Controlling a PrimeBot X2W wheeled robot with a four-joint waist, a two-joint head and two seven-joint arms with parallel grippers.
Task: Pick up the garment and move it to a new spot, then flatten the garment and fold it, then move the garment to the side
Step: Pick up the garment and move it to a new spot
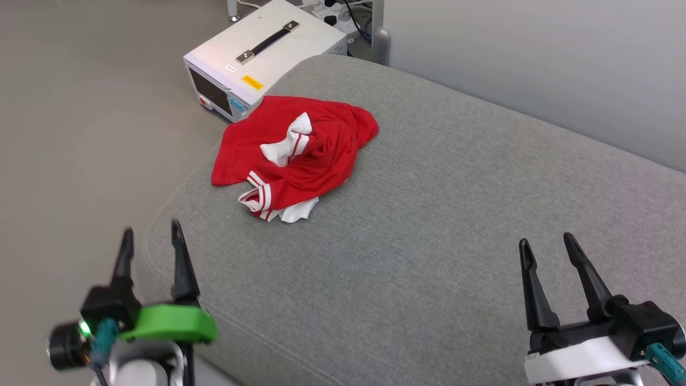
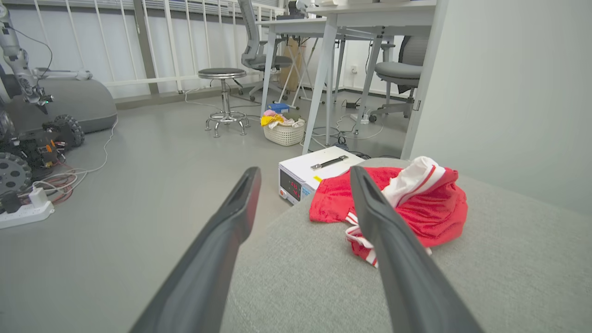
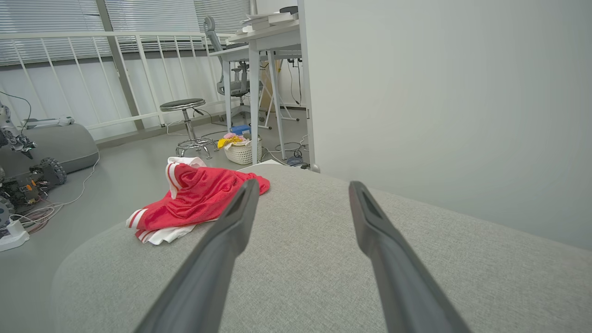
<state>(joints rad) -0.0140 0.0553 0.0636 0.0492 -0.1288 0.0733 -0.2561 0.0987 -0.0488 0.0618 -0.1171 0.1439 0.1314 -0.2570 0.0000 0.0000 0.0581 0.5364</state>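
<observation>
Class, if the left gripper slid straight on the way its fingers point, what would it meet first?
Probably the desk beyond the white box with a black handle on the floor, narrowly missing the crumpled red-and-white jersey; depth is unclear.

One shirt (image 1: 300, 155) near the far left edge of one grey cushion (image 1: 429, 241). One left gripper (image 1: 151, 228) and one right gripper (image 1: 546, 239), two dark fingers apiece, four in all. On the floor: one white box (image 1: 262, 53) off the cushion's far left corner, one stool (image 2: 223, 99), one basket (image 2: 284, 133), one power strip (image 2: 25, 215).
</observation>
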